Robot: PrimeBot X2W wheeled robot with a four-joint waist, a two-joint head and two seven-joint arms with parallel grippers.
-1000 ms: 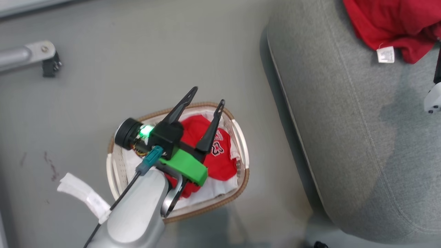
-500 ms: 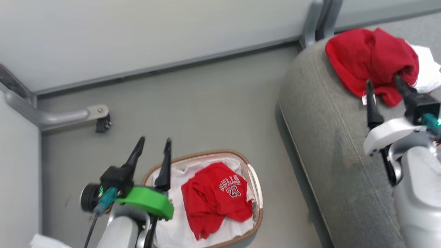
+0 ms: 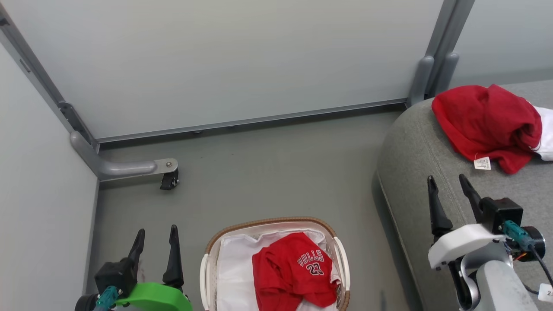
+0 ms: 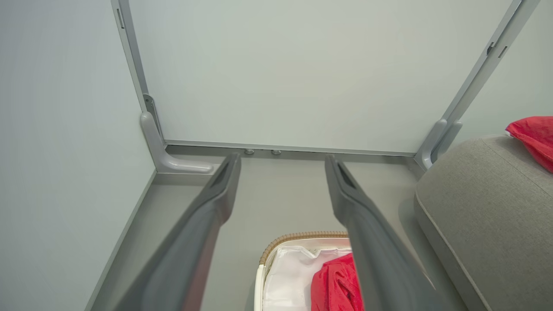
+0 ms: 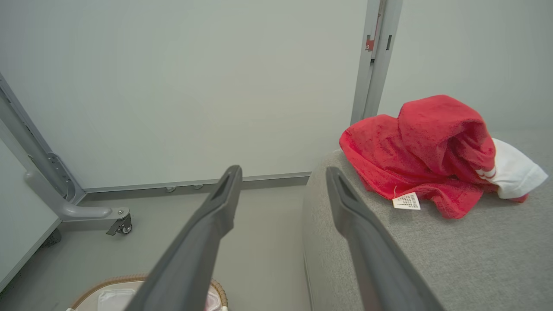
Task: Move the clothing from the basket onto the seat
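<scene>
A red "BULLS 23" jersey (image 3: 291,270) lies crumpled in the white basket (image 3: 207,276) with the brown woven rim, on its white liner; the jersey (image 4: 335,285) and basket (image 4: 276,246) also peek in at the bottom of the left wrist view. A second red garment (image 3: 486,121) with a white sleeve and tag rests on the grey seat (image 3: 414,172), also seen as the garment (image 5: 427,151) on the seat (image 5: 453,255). My left gripper (image 3: 156,235) stands open to the left of the basket, holding nothing. My right gripper (image 3: 447,183) is open over the seat's left side, empty.
Grey partition walls close the space behind and to the left. A metal foot with a black caster (image 3: 168,179) juts onto the floor at the left. A vertical post (image 3: 434,65) stands beside the seat's far corner. Grey floor lies between basket and seat.
The camera has tilted up, so the whole scene slid down the view. My left gripper has left the basket and now sits left of it. Both grippers stay open and empty.
</scene>
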